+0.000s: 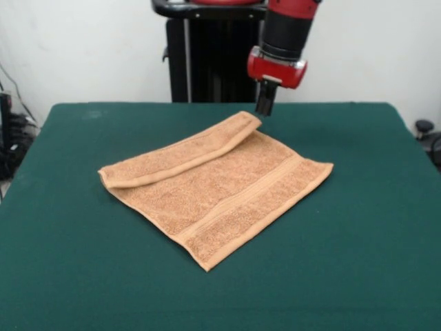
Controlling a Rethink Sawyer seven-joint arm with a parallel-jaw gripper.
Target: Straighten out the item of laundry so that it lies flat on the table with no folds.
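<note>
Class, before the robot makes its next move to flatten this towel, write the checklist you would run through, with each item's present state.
1. Towel fully on the table, no edge overhanging: ok.
2. Towel flat with no folds: not ok; the far edge is folded over onto the rest.
3. Gripper near the folded strip: ok; it hangs by the strip's end at the far corner.
4. Gripper touching or holding the cloth: not holding it; whether touching, cannot tell from this single view.
5. Gripper open or shut: shut.
6. Green surface beyond the fold for the strip to unfold onto: ok.
</note>
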